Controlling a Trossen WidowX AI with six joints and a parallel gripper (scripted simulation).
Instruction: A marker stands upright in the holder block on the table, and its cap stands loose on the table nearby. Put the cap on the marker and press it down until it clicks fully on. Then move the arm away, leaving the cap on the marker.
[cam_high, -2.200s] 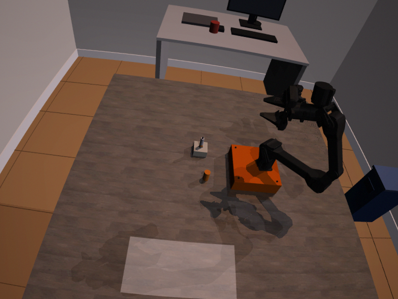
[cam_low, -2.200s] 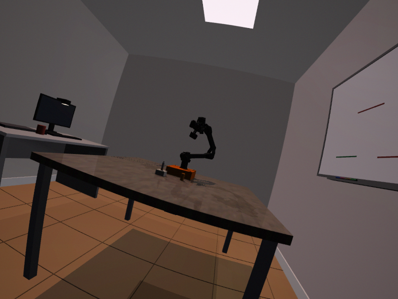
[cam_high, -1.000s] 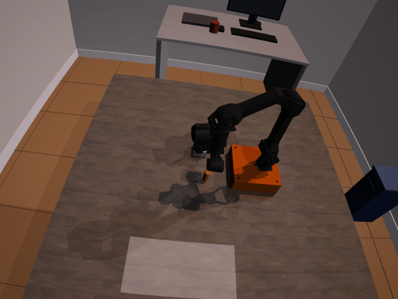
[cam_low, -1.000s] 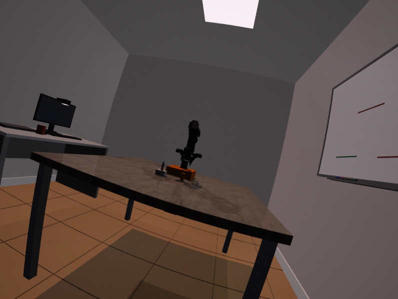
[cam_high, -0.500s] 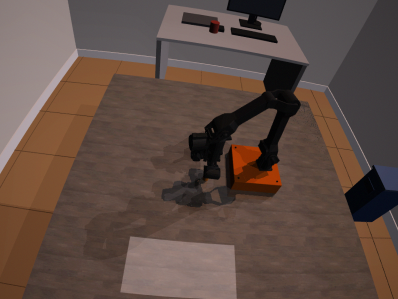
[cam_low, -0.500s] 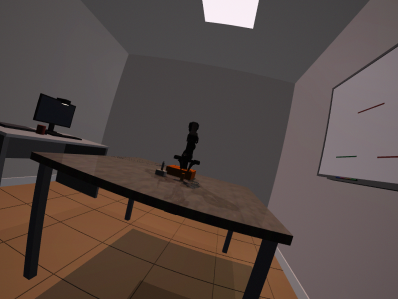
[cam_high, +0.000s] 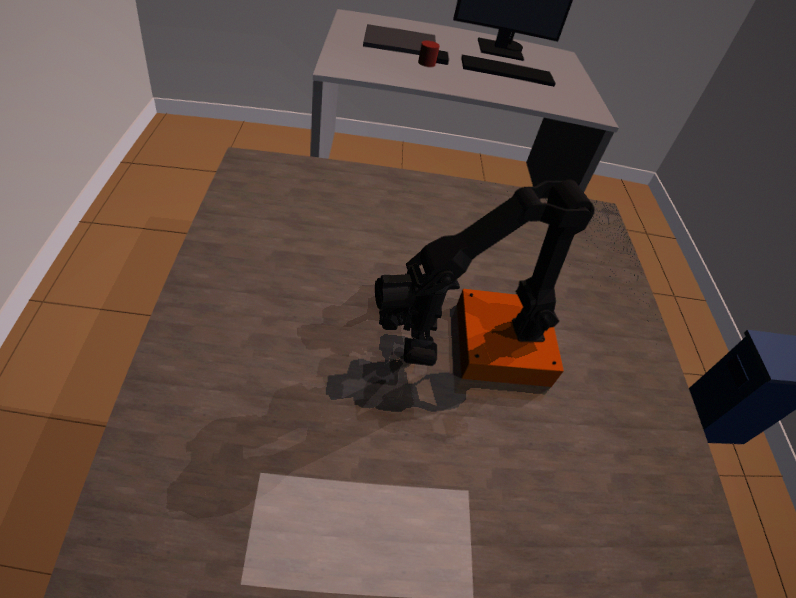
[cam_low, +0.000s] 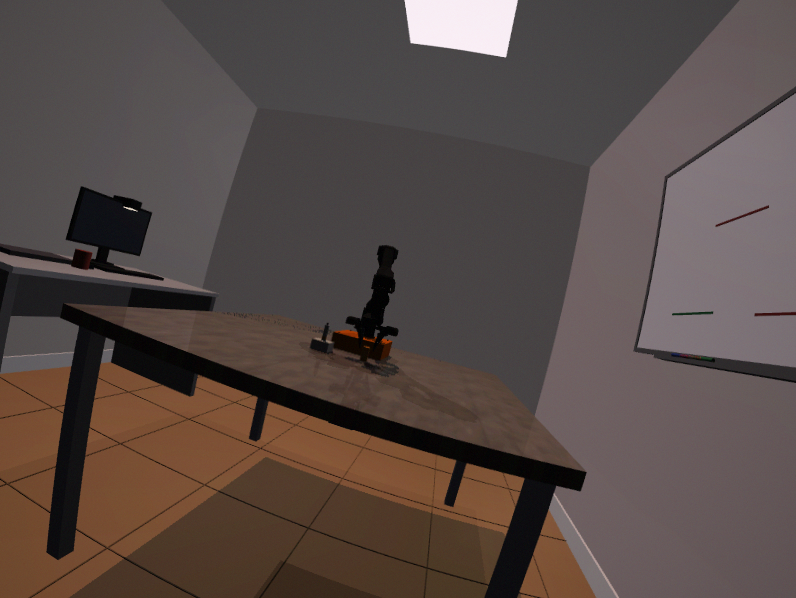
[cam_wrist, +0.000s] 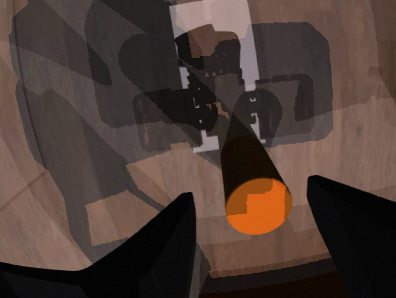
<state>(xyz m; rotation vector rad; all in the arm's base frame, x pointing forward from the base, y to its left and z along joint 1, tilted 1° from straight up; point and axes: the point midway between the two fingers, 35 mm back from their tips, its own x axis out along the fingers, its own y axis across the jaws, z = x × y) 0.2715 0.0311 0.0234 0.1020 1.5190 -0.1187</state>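
Observation:
The orange cap stands upright on the table. My gripper points down over it, partly open. In the wrist view the cap shows between the two black fingers, with a gap on each side, and neither finger touches it. The dark marker stands upright in the light grey holder block, left of the gripper in the exterior view. In the top view the arm and gripper hide the marker, the block and the cap.
The orange base box of the arm stands close beside the gripper. A bright light patch lies on the table near the front in the top view. A desk with a monitor and a red mug is beyond the table.

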